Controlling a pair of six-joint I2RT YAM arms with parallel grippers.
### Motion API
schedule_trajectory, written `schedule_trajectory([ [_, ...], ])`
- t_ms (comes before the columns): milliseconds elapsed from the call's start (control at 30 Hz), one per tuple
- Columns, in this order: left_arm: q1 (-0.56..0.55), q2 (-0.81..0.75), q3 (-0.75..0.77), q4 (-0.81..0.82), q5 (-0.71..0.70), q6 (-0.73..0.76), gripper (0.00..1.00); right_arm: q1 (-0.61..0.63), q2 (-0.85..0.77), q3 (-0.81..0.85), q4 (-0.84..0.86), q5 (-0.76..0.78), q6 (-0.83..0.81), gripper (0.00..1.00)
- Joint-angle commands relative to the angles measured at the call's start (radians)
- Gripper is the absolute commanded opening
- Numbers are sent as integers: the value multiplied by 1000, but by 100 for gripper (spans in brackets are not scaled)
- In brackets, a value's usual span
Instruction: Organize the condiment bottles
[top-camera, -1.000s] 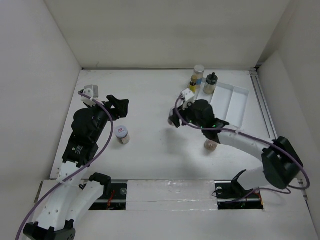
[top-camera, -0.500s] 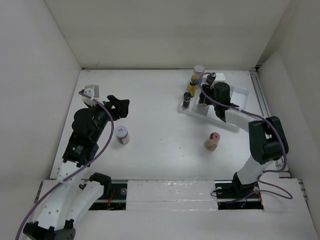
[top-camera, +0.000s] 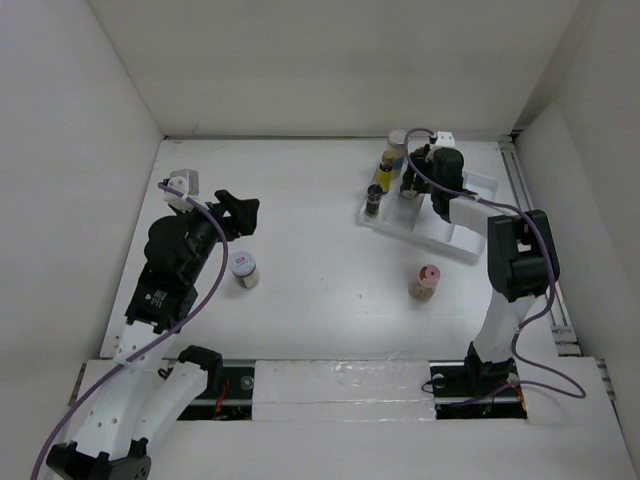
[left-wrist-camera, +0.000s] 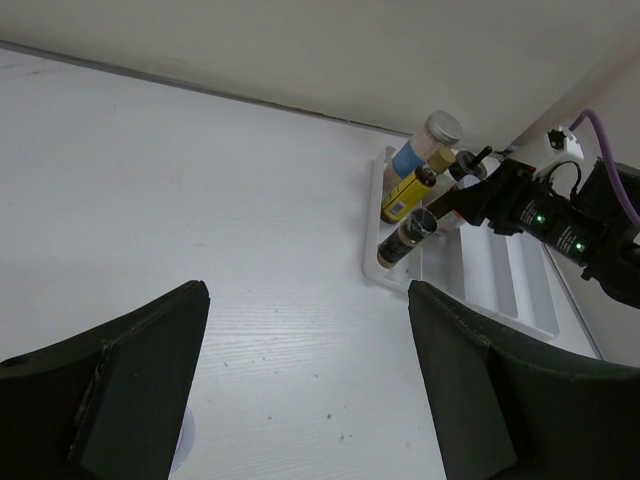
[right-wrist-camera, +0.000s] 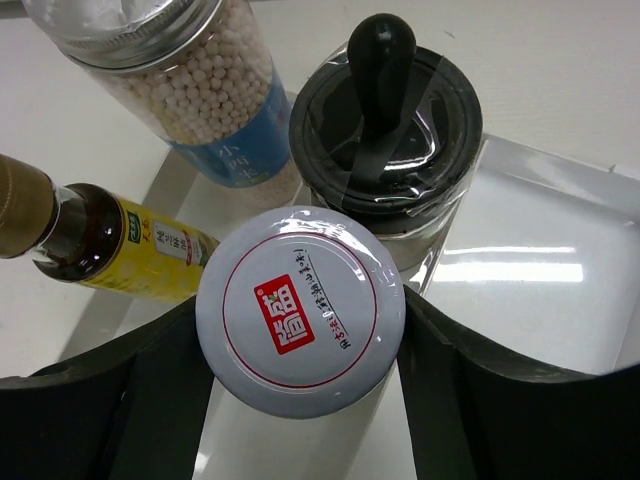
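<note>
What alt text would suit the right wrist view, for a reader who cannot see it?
The right gripper holds a white-lidded jar with red marks over a white tray. Behind it are a dark shaker, a jar of white beads and a slim yellow bottle.

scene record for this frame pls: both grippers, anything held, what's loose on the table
left gripper: open, empty, above the table
right gripper: shut on white-lidded jar, at the tray's far end
near it: grey-lidded jar, black shaker, slim yellow bottle
loose on table: second white-lidded jar, pink-capped bottle
</note>
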Motion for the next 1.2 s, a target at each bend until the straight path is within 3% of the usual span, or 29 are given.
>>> schedule_trajectory([
  [0, 6, 5, -2, 40, 2, 13, 77, -10, -9, 79, 86, -23, 11, 66],
  [100, 6, 17, -2, 40, 2, 13, 77, -10, -9, 69, 77, -23, 11, 78],
  [433, 6, 17, -2, 50, 2, 13, 77, -1, -189, -14, 58, 13, 11, 78],
  [533, 6, 17, -2, 50, 11, 13, 77, 83, -311, -80, 84, 15, 0, 71],
  [667, 6, 17, 7, 39, -30, 13, 77, 273, -364, -135, 159, -84, -22, 40],
  [767, 6, -5, 7, 28, -94, 3, 77, 453, -305, -135, 224, -234, -49, 38],
  [833, 6, -31, 7, 10, -138, -16, 77, 542, -248, -97, 233, -292, -116, 48],
  [867, 6, -40, 7, 10, -180, -16, 78, 580, -224, -82, 233, -316, -144, 59],
  [900, 6, -51, 7, 10, -199, -27, 78, 645, -198, -62, 233, -325, -167, 74],
  [933, 6, -76, 7, 10, -210, -36, 78, 667, -141, -4, 209, -341, -192, 95],
  [967, 6, -87, -2, 10, -223, -36, 78, 682, -112, 25, 167, -367, -228, 100],
  [1167, 6, -123, -11, 10, -247, -36, 81, 753, 103, 225, 29, -491, -256, 100],
])
